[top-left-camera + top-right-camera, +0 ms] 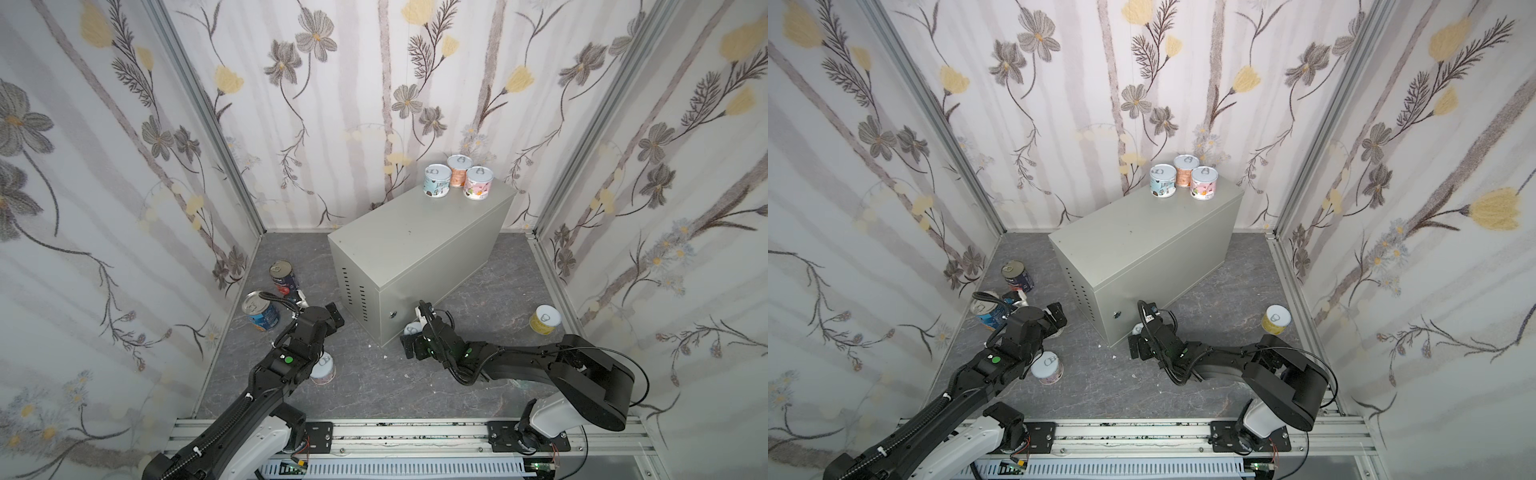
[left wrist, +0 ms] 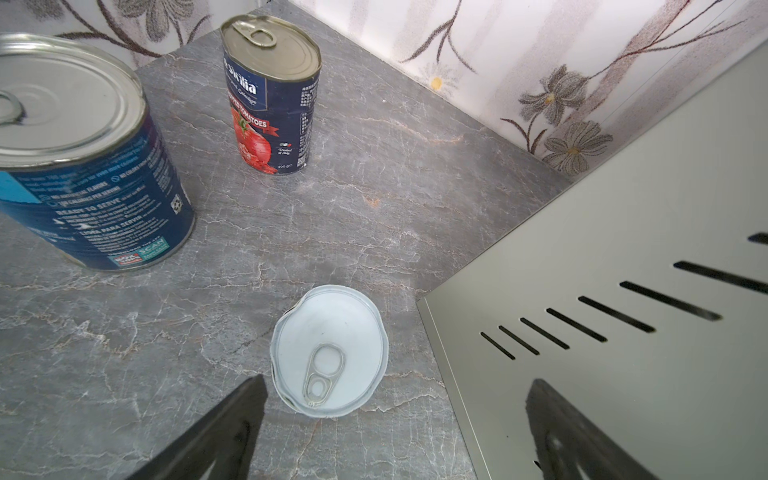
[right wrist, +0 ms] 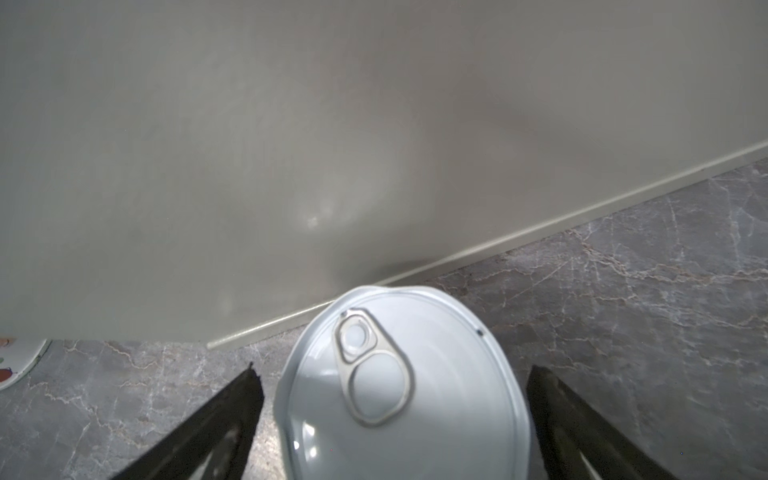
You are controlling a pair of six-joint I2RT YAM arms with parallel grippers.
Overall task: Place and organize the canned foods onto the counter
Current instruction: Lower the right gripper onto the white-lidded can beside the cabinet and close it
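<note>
The grey-beige counter (image 1: 415,249) (image 1: 1142,249) stands mid-floor with three short cans (image 1: 459,178) (image 1: 1185,178) grouped at its far end. My right gripper (image 3: 394,368) (image 1: 415,329) is open, its fingers on either side of a white-lidded can (image 3: 395,386) (image 1: 410,329) standing against the counter's side. My left gripper (image 2: 397,380) (image 1: 332,322) is open above another white-lidded can (image 2: 330,351) beside the counter's vented end. On the floor stand a navy-red can (image 1: 283,277) (image 2: 270,104), a blue can (image 1: 259,309) (image 2: 83,166), a short can (image 1: 324,370) under the left arm, and a yellow can (image 1: 545,319).
Floral walls (image 1: 124,208) close in the dark marbled floor (image 1: 374,386) on three sides. A metal rail (image 1: 395,436) carrying both arm bases runs along the front edge. The counter's vent slots (image 2: 602,320) face the left arm.
</note>
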